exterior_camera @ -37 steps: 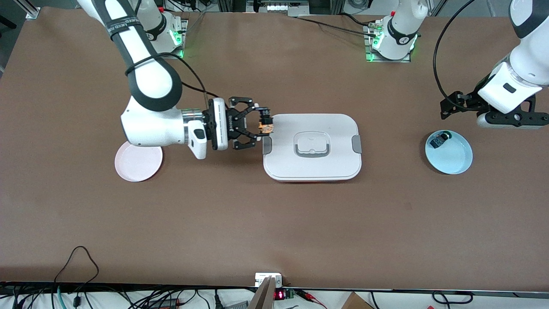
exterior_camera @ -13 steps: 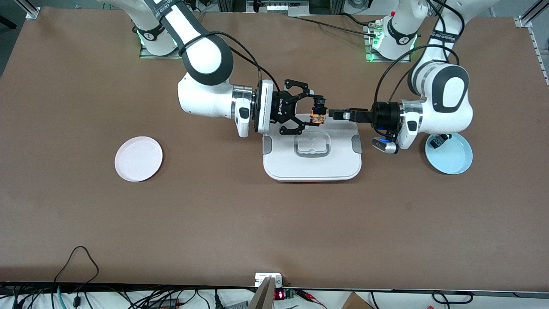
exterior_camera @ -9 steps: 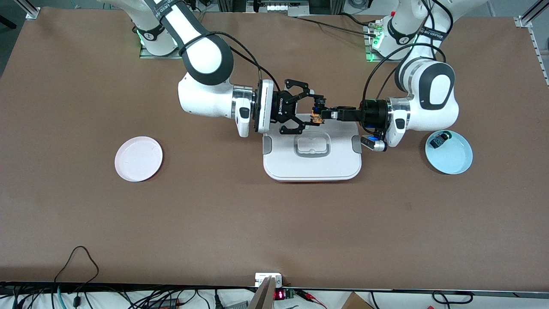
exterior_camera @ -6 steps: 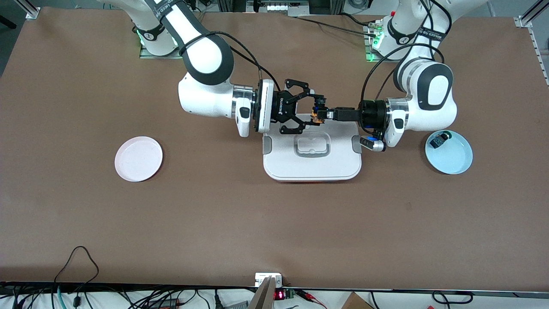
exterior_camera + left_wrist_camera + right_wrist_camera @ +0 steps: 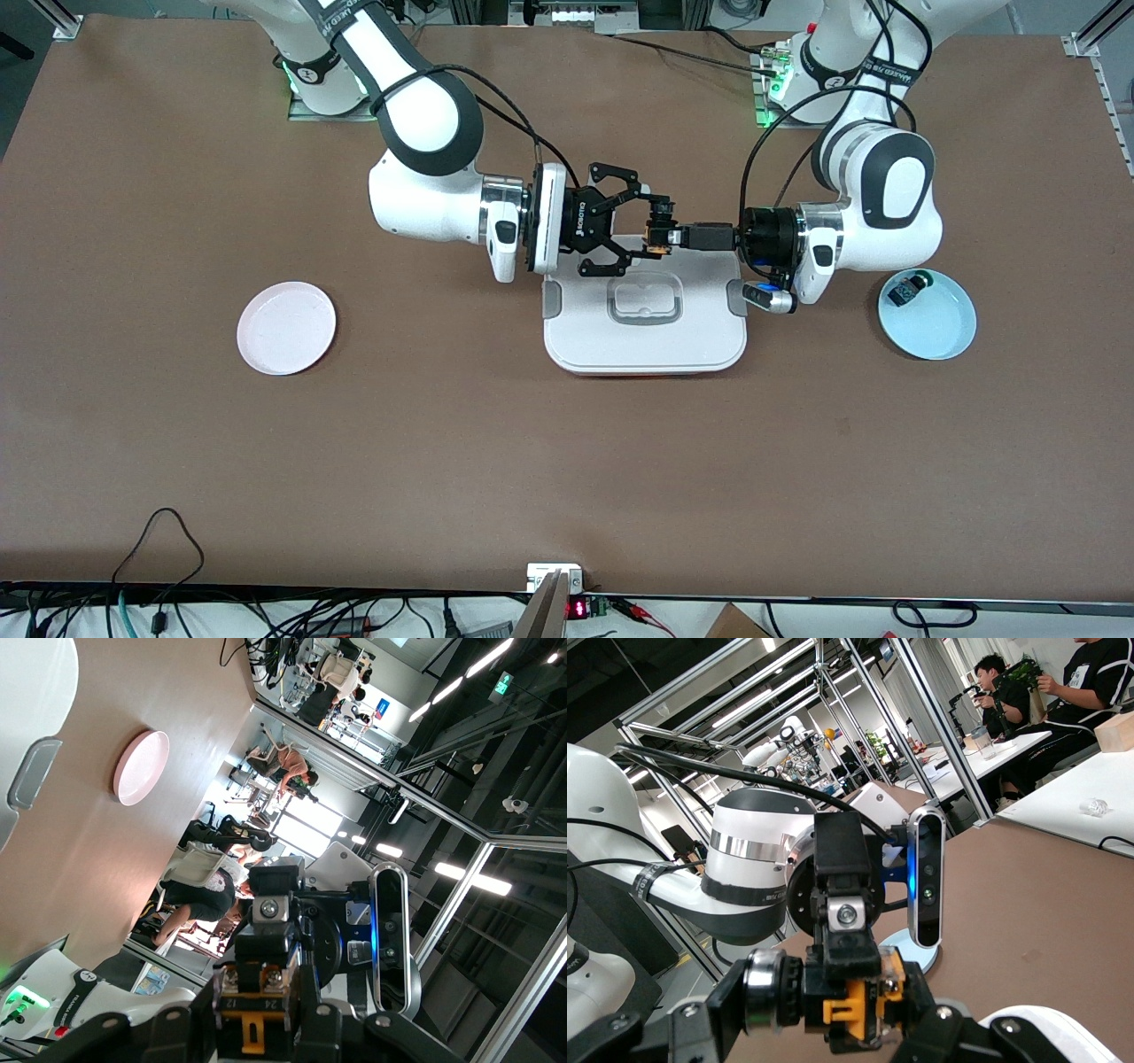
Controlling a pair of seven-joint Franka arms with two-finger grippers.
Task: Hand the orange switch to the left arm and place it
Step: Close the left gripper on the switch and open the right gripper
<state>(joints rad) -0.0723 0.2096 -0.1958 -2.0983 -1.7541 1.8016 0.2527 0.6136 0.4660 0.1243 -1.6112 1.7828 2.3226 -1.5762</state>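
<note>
Front view: box (image 5: 645,332) mid-table, under handover. Right gripper (image 5: 640,232) pinching orange switch (image 5: 656,237) over box's edge nearest the bases. Left gripper (image 5: 675,237) pressed onto same switch. Judgement: confirm left grip firm, then release right; retreat level, staying above lid.

My two arms are glossy white shells with dark grey joint bands; a black cable loops along each. My right arm (image 5: 425,168) ends in a white flange and a black, open-framed pincer (image 5: 651,236) — my left arm (image 5: 873,199) carries a black wrist collar, a blue-lit camera bar and a slim black pincer (image 5: 675,237).
</note>
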